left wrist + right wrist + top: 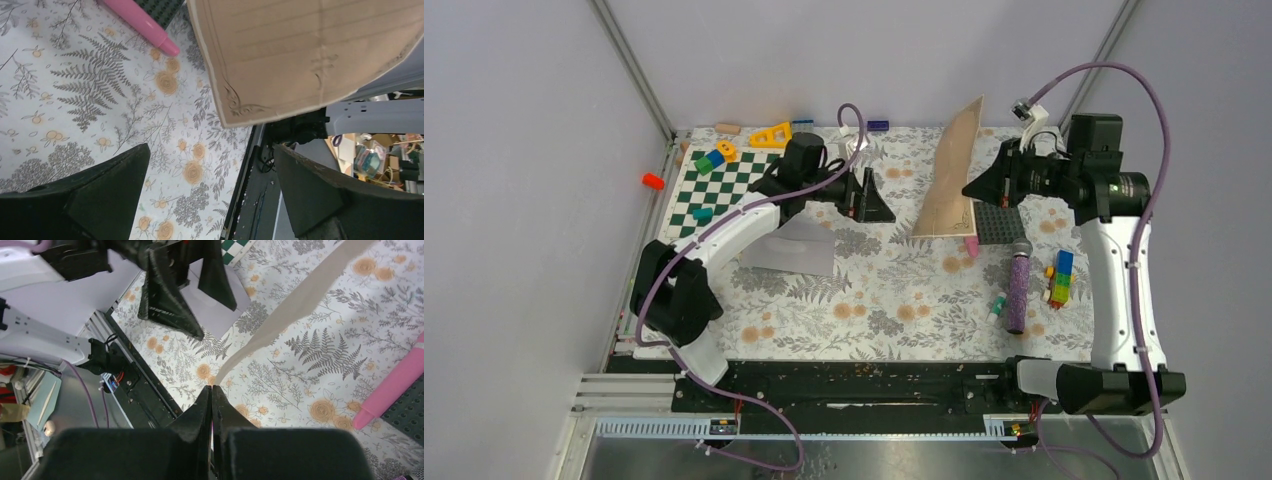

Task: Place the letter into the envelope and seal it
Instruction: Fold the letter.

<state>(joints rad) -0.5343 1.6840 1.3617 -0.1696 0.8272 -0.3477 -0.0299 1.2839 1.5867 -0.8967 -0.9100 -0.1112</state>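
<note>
Floral tabletop (894, 300): letter raised on edge, envelope lying flat off to the left.

The right gripper (211, 389) is pinched fully shut on one edge of the letter (951, 170). It holds the tan sheet nearly upright above the middle of the tabletop, probably so that the sheet hangs free and its far edge can be steered or taken by the other arm. The left gripper (211, 150) stands at its widest with nothing in it. It points at the letter's decorated lower corner, which looks like readiness to receive or steady the sheet. The envelope (789, 248) lies flat on the tabletop beside the left arm, just behind that gripper and well apart from the letter. Whether its flap is lifted cannot be told. The letter is not yet in the envelope.
</note>
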